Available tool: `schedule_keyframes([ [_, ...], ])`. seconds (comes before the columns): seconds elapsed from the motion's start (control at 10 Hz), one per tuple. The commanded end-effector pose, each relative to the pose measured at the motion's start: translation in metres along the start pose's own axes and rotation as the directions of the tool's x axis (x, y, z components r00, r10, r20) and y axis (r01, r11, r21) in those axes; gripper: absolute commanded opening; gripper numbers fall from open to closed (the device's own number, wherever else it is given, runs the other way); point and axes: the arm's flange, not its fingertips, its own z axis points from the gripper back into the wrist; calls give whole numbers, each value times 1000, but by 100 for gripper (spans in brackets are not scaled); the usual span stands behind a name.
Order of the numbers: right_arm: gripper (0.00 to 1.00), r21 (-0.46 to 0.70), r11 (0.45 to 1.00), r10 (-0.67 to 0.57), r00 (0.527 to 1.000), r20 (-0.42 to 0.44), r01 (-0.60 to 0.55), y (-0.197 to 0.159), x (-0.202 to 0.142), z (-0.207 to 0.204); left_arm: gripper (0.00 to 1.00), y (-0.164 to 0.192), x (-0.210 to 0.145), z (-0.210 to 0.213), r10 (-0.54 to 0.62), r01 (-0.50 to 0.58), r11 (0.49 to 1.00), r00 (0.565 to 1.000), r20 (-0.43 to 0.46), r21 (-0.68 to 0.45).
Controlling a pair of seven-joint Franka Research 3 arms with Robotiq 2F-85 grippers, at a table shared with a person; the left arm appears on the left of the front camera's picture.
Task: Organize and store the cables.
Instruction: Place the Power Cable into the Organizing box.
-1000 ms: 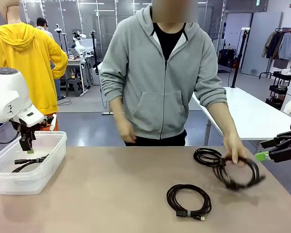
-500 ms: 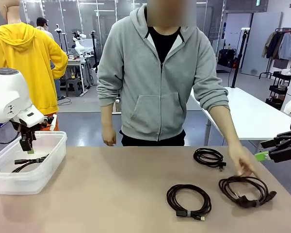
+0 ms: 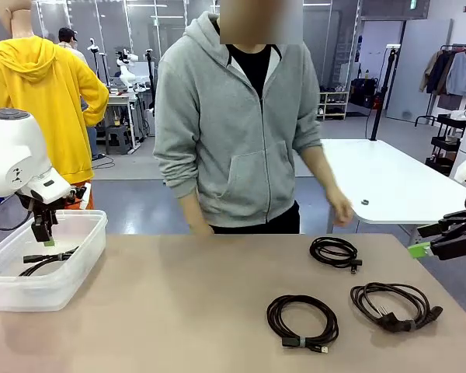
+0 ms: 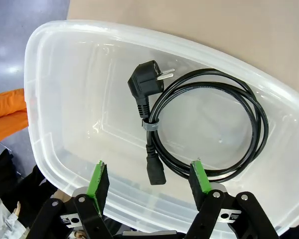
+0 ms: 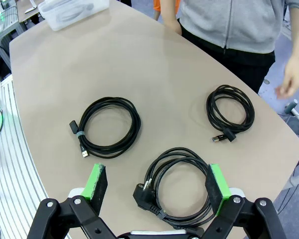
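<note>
**Cables: one in the tub [image 3: 93, 233], three out on the table [image 3: 179, 311]**

At the robot's left end of the table stands a clear plastic tub. A coiled power cord [image 4: 209, 124] lies flat on its floor, bound with a small tie, with its angled plug resting against the loop. The left gripper [image 4: 148, 170] hangs just above the tub. Its jaws are spread and nothing sits between the green pads.

Toward the robot's right side, three more black coils lie on the bare tabletop, none touching another. The small coil [image 3: 335, 252] is nearest the person. The middle coil [image 3: 302, 319], with slim plug ends, lies closest to the robot's edge. The plug cord [image 3: 396, 305] sits farthest right, its round mains plug just outside the loop.

The right gripper [image 5: 155, 181] is over the right edge of the table, released and empty. From its own camera the plug cord lies framed between its two pads, on the table below them.

A person in a grey hoodie stands at the far side. One hand [image 3: 340, 211] is lifted clear of the table and blurred.
</note>
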Motion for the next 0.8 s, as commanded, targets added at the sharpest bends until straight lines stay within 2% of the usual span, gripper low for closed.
schedule_keyframes([
  [0.0,100,5,1000,-24,1000,-5,24,1,3,1,82,9,-4,33,85,-86,996,993,84,2],
  [0.1,100,5,1000,-24,1000,-5,24,1,3,1,82,5,-15,61,181,-181,983,972,150,-14],
  [0.2,100,5,1000,-24,1000,-5,24,1,3,1,82,-9,-26,84,286,-278,958,932,225,-67],
  [0.3,100,5,1000,-24,1000,-5,24,1,3,1,82,-22,-35,99,323,-319,946,911,256,-57],
  [0.4,100,5,1000,-24,1000,-5,24,1,3,1,82,-49,-49,121,393,-388,918,860,326,-82],
  [0.5,100,5,1000,-24,1000,-5,24,1,3,1,82,-71,-64,136,418,-424,903,835,359,-67],
  [0.7,100,5,1000,-24,1000,-5,24,1,3,1,82,-114,-88,154,471,-473,874,768,434,-111],
])
